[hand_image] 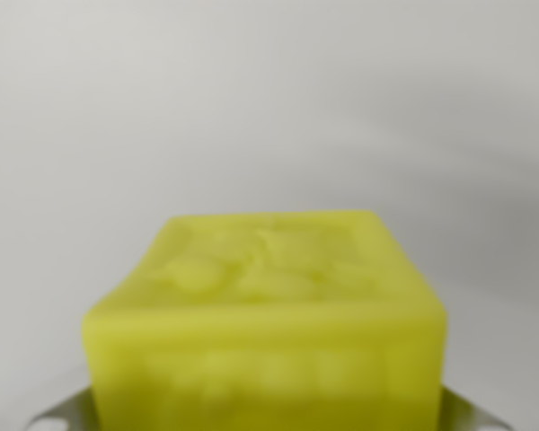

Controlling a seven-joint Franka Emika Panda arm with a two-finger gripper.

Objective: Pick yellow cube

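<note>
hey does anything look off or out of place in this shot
Nothing stands out. The yellow cube fills the lower middle of the wrist view, blurred from closeness, intact, sitting square. Grey metal parts show at its lower corners, probably the fingers. The background is plain pale grey.

The wrist view is bright and evenly lit, with soft, diffuse light and no hard glare. The whole frame is out of focus: the yellow cube (268, 323) fills the lower middle as a smeared block, its raised surface pattern reduced to pale blotches. The pale worktop (251, 99) behind it is a featureless grey-white, with a faint, broad shadow band darkening the wrist view's right. Edges show no obvious distortion.
</note>
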